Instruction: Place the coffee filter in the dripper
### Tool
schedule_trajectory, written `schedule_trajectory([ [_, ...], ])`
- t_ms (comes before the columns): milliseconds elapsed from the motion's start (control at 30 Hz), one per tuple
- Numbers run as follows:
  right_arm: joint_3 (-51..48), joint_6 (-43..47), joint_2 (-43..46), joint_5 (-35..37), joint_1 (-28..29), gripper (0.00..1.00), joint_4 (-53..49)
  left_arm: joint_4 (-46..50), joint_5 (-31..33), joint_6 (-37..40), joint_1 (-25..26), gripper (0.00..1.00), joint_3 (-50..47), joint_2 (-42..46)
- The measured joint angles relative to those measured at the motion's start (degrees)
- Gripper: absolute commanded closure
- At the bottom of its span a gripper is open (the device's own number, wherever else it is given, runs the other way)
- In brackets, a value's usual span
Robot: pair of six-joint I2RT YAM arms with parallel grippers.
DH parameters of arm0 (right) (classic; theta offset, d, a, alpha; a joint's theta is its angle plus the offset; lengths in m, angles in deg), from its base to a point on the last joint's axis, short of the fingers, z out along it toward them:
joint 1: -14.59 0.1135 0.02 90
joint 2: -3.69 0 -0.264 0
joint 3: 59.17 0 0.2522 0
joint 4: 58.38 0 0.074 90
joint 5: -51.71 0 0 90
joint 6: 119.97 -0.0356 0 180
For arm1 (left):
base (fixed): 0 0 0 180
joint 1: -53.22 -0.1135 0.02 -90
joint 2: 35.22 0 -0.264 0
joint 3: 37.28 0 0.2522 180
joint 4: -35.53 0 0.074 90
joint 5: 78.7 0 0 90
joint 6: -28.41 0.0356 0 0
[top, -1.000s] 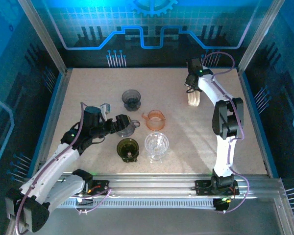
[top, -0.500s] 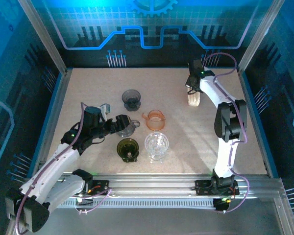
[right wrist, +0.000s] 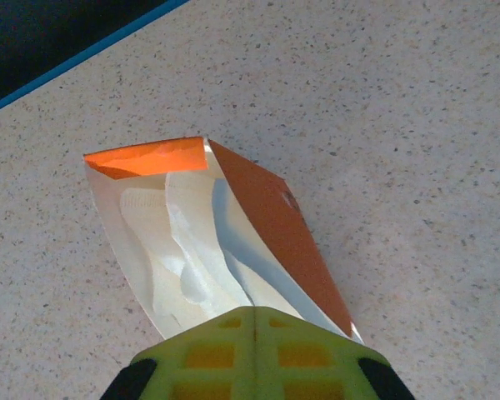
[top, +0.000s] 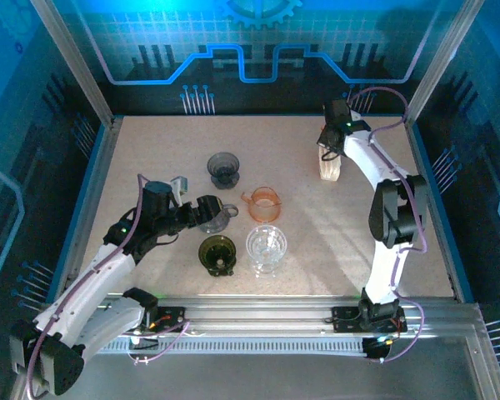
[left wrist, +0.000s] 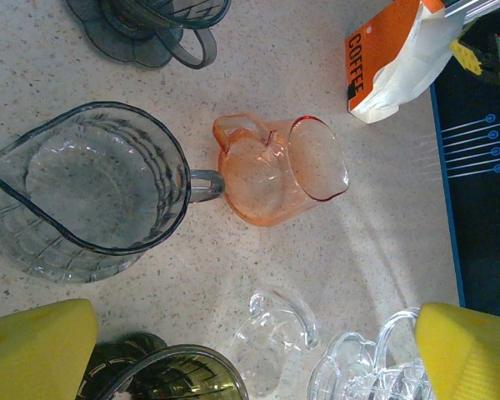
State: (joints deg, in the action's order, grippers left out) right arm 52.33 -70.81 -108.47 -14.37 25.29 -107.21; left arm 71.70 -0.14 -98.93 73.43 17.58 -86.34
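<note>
Early days on this one. The right gripper [right wrist: 254, 321] is clamped tight on the white coffee filter [right wrist: 187, 262]. It nips the paper right at its fingertips while the rest sits down inside the orange box [right wrist: 271, 221] directly below. So the pinch is made, but the filter is not out of the pack (one sheet or several, I can't tell).

Everything else is left to do: draw it clear, carry it across the table [top: 450, 233], seat it in a dripper. The candidates are all well away from this gripper, clustered by the other arm. The grey glass jug [top: 213, 215] sits just in front of the left gripper [top: 196, 208]. The green dripper [top: 217, 252] and clear dripper [top: 267, 246] are on its near side, the dark dripper [top: 224, 168] beyond. Which one is meant, hard to say. The left gripper hangs with jaws spread wide, holding nothing.

Against a second ago, the right fingers have finished closing. The wrist has shifted slightly, its elbow has swung outward, and the box beneath looks as wide as before. The left arm and every dripper sit where they were.
</note>
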Motion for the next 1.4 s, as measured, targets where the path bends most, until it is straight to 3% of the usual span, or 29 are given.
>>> schedule_trajectory([
  [600, -17.86, 4.39, 27.87, 1.42, 0.85, 1.00, 2.21, 1.77, -0.07, -0.02, 0.00, 0.01, 1.53, 1.03],
  [967, -21.55, 10.54, 45.55, -8.50, 9.14, 1.00, -5.64, 4.96, -0.17, -0.07, 0.00, 0.01, 2.93, 3.21],
  [1167, -13.44, 17.49, 45.27, -18.93, 19.61, 1.00, -19.74, 6.29, -0.94, 0.28, 0.00, 0.01, 3.96, 3.93],
  [1400, -0.76, 22.29, 39.65, -20.85, 33.86, 1.00, -36.00, 7.78, -1.97, 0.44, 0.00, 0.01, 4.55, 3.93],
])
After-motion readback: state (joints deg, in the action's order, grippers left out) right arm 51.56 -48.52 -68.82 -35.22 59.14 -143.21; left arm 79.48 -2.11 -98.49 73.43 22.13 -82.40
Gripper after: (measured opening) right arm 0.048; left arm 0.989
